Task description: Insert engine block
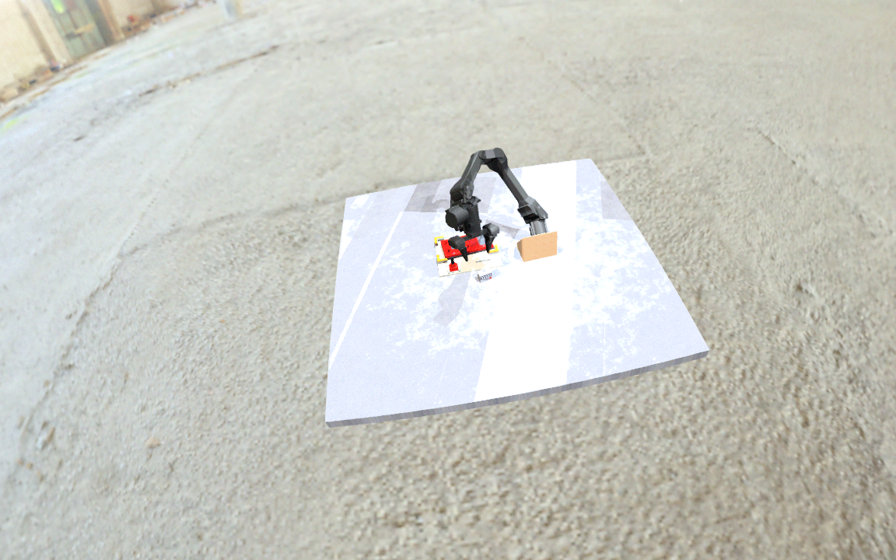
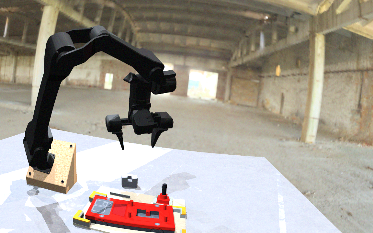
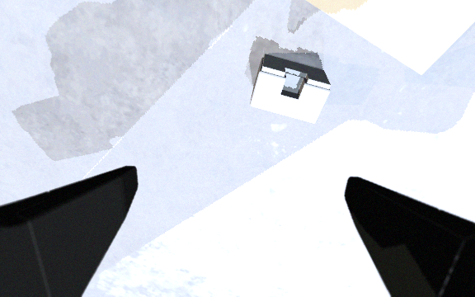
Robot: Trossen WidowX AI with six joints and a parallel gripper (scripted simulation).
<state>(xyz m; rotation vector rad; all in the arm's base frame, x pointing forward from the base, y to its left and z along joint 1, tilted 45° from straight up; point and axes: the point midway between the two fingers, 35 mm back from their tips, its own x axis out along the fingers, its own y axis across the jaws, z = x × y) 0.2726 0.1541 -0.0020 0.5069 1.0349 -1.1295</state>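
Engine block (image 1: 484, 277) (image 2: 129, 181) (image 3: 289, 91): small, boxy, grey with darker faces, a notch with a small slot at mid top edge. Upright on table, beside the car body, outside its opening. Car body (image 1: 448, 248) (image 2: 119, 210): red, flat, lying level; short upright pegs, grey panel at one end. Opening unfilled, red rib (image 2: 147, 213) showing inside.

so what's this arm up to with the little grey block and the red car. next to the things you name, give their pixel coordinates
Nothing is being handled right now. The black arm's tool (image 1: 477, 256) (image 2: 137, 148) (image 3: 242, 181) is open above the table, holding nothing. The engine block (image 1: 484, 277) (image 2: 129, 182) (image 3: 290, 88) stands on the table beside the car body (image 1: 456, 250) (image 2: 121, 210), whose opening has no block in it.
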